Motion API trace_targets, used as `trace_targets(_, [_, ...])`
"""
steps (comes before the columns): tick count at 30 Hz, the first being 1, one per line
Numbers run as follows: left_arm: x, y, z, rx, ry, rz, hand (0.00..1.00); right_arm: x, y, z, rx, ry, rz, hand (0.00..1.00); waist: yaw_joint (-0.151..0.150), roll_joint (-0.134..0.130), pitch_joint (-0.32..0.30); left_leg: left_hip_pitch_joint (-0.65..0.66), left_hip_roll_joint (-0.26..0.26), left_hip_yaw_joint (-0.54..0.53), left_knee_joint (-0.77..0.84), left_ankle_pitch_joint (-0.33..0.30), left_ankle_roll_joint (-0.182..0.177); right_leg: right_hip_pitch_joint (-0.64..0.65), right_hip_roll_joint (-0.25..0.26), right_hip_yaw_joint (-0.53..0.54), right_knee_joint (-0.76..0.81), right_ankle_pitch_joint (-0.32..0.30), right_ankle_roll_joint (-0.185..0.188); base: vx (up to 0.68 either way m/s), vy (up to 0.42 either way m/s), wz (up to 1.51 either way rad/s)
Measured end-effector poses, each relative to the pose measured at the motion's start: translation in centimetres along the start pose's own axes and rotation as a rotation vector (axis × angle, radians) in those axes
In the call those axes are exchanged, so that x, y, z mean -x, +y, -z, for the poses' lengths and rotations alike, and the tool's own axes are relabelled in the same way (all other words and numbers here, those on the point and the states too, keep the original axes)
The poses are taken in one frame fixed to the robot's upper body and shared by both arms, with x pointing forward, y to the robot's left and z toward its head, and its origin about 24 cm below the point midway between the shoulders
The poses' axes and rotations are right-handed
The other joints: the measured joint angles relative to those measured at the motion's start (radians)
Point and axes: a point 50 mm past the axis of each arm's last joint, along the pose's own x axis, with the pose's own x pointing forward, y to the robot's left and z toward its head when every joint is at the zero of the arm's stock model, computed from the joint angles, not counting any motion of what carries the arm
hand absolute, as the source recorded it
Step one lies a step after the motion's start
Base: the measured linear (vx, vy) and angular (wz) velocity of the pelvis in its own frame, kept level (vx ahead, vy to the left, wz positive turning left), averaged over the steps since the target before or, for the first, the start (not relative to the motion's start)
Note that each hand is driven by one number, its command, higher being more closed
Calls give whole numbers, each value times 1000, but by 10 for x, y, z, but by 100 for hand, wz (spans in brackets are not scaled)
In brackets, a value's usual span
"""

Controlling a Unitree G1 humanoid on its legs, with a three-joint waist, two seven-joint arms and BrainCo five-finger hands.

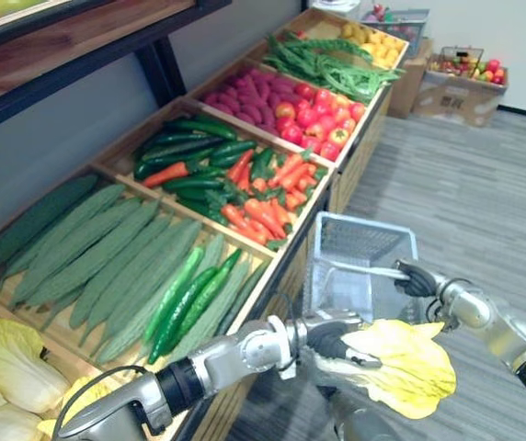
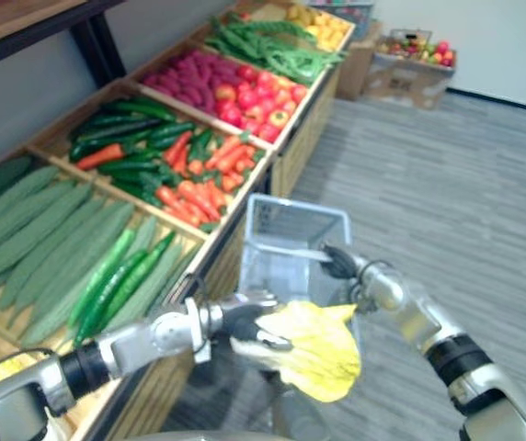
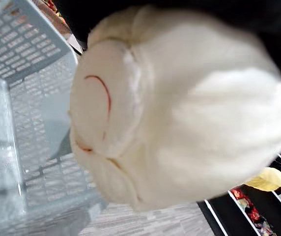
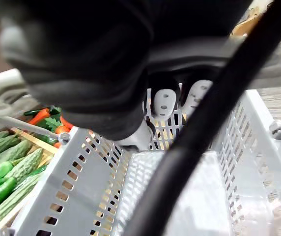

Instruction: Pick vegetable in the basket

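Observation:
A pale yellow napa cabbage (image 1: pixel 401 367) hangs in the air, with my left hand (image 1: pixel 332 338) shut on its stalk end. The left wrist view shows its white base (image 3: pixel 180 113) from very close, just beside the basket's mesh wall (image 3: pixel 27 98). The grey plastic basket (image 1: pixel 337 266) hangs in front of the vegetable stand, and the cabbage sits at its near rim, outside it. My right hand (image 1: pixel 417 278) is shut on the basket's handle (image 1: pixel 373 271). Its fingers (image 4: pixel 165 103) curl over the bar above the basket's empty inside (image 4: pixel 81 167).
A long wooden stand on my left holds bins of bitter gourds and cucumbers (image 1: pixel 125 266), carrots and peppers (image 1: pixel 245 193), red fruit (image 1: pixel 318 115) and green beans. More cabbages (image 1: pixel 1 367) lie at the near left. Cardboard boxes (image 1: pixel 461 87) stand far back on the grey floor.

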Motion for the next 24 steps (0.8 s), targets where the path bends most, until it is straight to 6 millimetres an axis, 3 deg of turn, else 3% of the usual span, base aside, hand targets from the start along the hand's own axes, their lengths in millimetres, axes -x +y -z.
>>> trace_targets(7, [-18, -19, 21, -38, 109, 34, 100, -5, -4, -15, 16, -51, 6, 100, -5, -4, 1, -1, 2, 3, 0, 0, 0, -2, 3, 4, 0, 7, 10, 53, 2, -2])
trace_targets(13, [-22, -28, 54, -103, 309, 17, 100, -12, -6, -26, -31, -95, 2, 100, -26, -20, 10, 2, -3, 16, -3, 0, 0, -5, 9, 23, 1, 12, 17, 40, 6, -7])
trace_targets(14, [-23, -29, 55, -111, 318, 16, 0, -13, -6, -27, -34, -97, -1, 100, -26, -21, 10, 2, -4, 20, -3, 0, -1, -6, 10, 26, 1, 15, 22, 42, 10, -13])
trace_targets(24, [-26, -18, 78, -142, 481, -54, 0, -16, -1, -31, -63, -113, -3, 100, -41, -42, 32, 1, -40, 1, -38, 14, 4, -7, -10, 37, -5, 23, 34, 18, 0, 1])
